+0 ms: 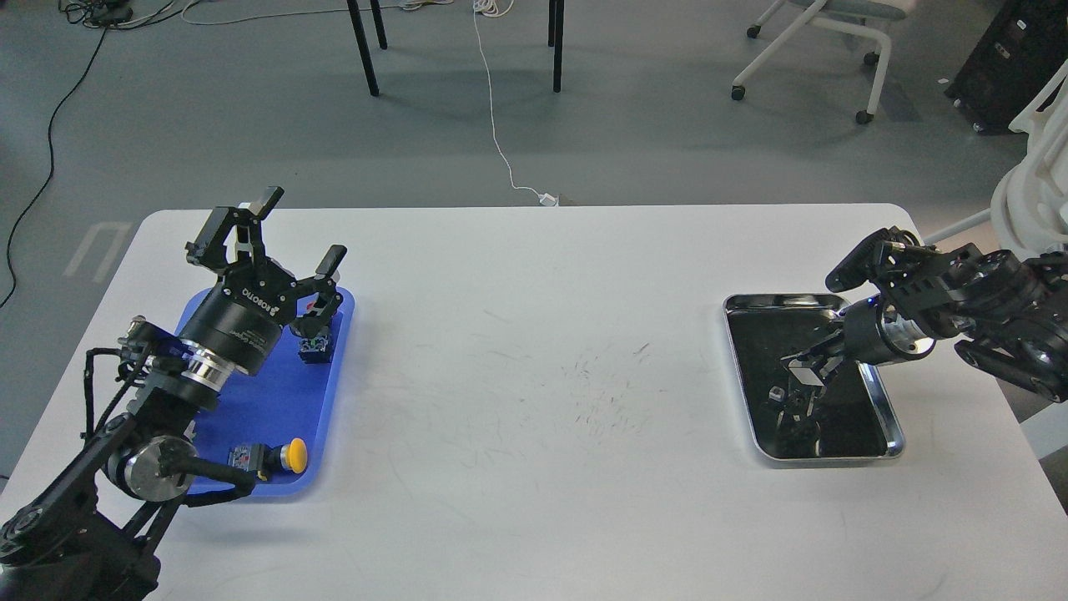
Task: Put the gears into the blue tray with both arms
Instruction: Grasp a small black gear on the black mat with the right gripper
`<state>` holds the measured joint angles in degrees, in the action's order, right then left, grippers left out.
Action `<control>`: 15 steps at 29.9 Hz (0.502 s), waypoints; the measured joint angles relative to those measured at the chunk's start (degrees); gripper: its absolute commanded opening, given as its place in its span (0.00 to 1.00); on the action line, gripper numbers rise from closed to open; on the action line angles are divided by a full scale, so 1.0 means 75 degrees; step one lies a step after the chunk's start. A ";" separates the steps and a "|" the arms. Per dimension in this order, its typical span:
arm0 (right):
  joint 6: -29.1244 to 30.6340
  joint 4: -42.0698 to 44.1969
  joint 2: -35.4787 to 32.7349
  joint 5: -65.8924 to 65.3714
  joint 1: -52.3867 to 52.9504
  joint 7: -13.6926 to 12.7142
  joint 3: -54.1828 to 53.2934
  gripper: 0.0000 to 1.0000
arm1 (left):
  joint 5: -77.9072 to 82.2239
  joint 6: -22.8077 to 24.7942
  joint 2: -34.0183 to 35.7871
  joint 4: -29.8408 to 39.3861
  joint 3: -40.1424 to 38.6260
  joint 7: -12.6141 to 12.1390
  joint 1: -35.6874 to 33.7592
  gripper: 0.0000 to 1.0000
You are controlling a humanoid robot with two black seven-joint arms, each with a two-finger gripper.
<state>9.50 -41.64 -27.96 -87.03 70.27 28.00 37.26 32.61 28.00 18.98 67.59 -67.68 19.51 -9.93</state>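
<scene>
The blue tray point(267, 392) lies at the table's left edge. My left gripper point(277, 238) hovers over its far end, open, fingers spread wide with nothing between them. At the right, my right gripper point(803, 370) dips into the silver tray point(893, 421), its dark fingertips low over the black lining. The fingers are too small and dark to tell apart. The gears do not stand out clearly: only small dark shapes and a pale speck point(776, 391) show on the lining under the gripper.
Two push-button switches lie in the blue tray, one yellow-capped point(292, 456) at the near end and one point(315, 344) under my left gripper. Chair legs and a white cable are on the floor beyond the table's far edge.
</scene>
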 measured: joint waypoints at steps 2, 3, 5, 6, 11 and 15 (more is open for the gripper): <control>-0.0001 0.0009 0.0004 0.0001 -0.0006 0.0000 0.0002 0.32 | 0.0000 0.0000 0.0002 0.0000 0.0000 0.0000 0.0000 0.99; -0.0001 0.0021 0.0009 0.0002 -0.0012 0.0000 0.0005 0.30 | 0.0000 0.0000 0.0005 0.0000 0.0000 0.0000 0.0000 0.99; -0.0001 0.0067 0.0017 0.0003 -0.0019 0.0000 0.0009 0.27 | 0.0000 0.0000 0.0009 0.0000 0.0000 0.0000 0.0000 0.99; -0.0001 0.0092 0.0024 0.0003 -0.0034 -0.0001 0.0010 0.25 | 0.0000 0.0000 0.0011 0.0000 0.0002 0.0000 0.0003 0.99; -0.0005 0.0118 0.0083 0.0007 -0.0093 -0.0002 0.0011 0.20 | 0.0000 0.0000 0.0010 0.0000 0.0008 -0.0001 0.0012 0.99; -0.0006 0.0120 0.0103 0.0007 -0.0098 -0.0002 0.0010 0.19 | 0.0000 0.0000 0.0009 0.0000 0.0007 0.0000 0.0012 0.99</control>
<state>9.45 -40.74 -27.19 -86.98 69.54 27.98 37.33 32.61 28.00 19.05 67.59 -67.62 19.51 -9.84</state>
